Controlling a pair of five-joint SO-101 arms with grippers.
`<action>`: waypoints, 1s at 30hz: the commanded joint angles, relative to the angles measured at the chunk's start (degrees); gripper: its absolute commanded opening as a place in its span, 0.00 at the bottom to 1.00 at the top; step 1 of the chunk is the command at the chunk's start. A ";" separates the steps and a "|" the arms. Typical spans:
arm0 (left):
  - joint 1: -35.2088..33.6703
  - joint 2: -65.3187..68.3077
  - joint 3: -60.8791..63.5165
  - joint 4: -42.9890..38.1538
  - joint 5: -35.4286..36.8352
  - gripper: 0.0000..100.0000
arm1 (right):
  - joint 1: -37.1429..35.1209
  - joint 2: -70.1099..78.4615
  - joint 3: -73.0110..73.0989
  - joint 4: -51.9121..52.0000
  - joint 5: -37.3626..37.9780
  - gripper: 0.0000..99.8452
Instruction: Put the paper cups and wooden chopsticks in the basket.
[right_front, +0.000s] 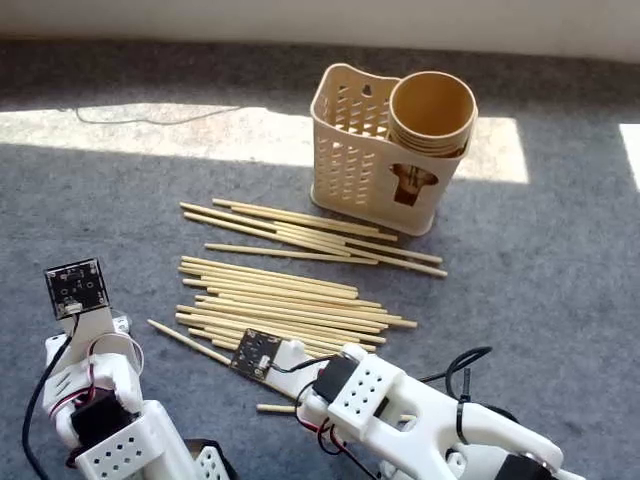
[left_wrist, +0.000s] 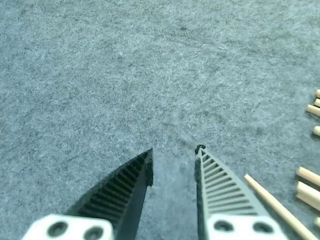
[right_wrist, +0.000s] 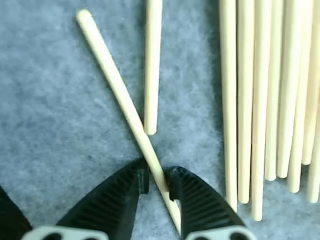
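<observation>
While the left hand is hovering low over the grey, felt-like counter at the left, its two fingers are standing partly open with nothing between them, and the blunt ends of a few chopsticks are lying off to the side of its pale finger. Right of it, the right hand is reaching down to the near edge of the spread and is pinching a single chopstick, its dark fingers drawn in narrow against either side of the stick. That stick is lying slantwise on the counter, with the end of another stick against it. Beyond it, in the high view, a broad layer of sticks is lying flat in rough rows across the middle, and a thinner bundle is lying farther back, its far end coming close to the foot of the basket. Toward the right, the cream basket is standing upright, and the stacked paper cups are sitting in its right-hand compartment, rims rising above the wall.
</observation>
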 joint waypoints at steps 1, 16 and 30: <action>-0.40 -0.40 -2.51 -0.88 0.09 0.15 | -0.22 -0.04 0.84 -1.89 0.62 0.01; -0.31 -0.48 -2.51 -0.79 0.09 0.15 | 9.54 -15.87 -8.04 15.43 0.62 0.01; -0.31 -0.48 -2.42 -0.70 0.09 0.15 | 23.25 -31.25 -11.65 15.25 0.62 0.01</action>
